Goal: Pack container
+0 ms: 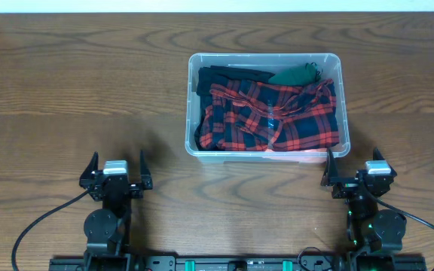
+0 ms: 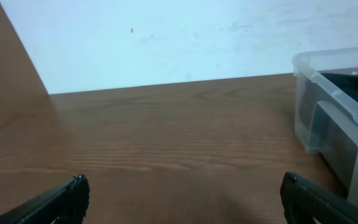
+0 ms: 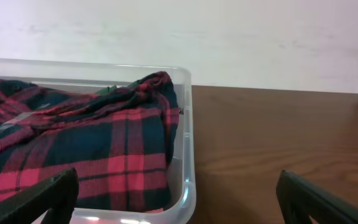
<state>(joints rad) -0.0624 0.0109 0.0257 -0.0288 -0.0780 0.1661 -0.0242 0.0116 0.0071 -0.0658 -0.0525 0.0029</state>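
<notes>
Noting container (image 1: 265, 55) centre-right on table, long axis L-R, plaid cloth (image 1: 270, 117) inside. Right gripper (image 1: 353, 162) wide open, empty, just beside near-right corner. Left gripper (image 1: 118, 158) wide open, empty, well apart. You're nearer w/ right arm; container lies fwd-left of it.

The table (image 1: 74, 90) is seen as dark brown wood with a pronounced grain and a smooth, faintly satin finish. The container (image 1: 262, 56), right of centre in the overhead view, is made of clear, glossy plastic. Soft, matt woven cloth is seen inside it: a red-and-black plaid fabric (image 1: 277, 117) and a dark green fabric (image 1: 296, 74) at its upper right.
</notes>
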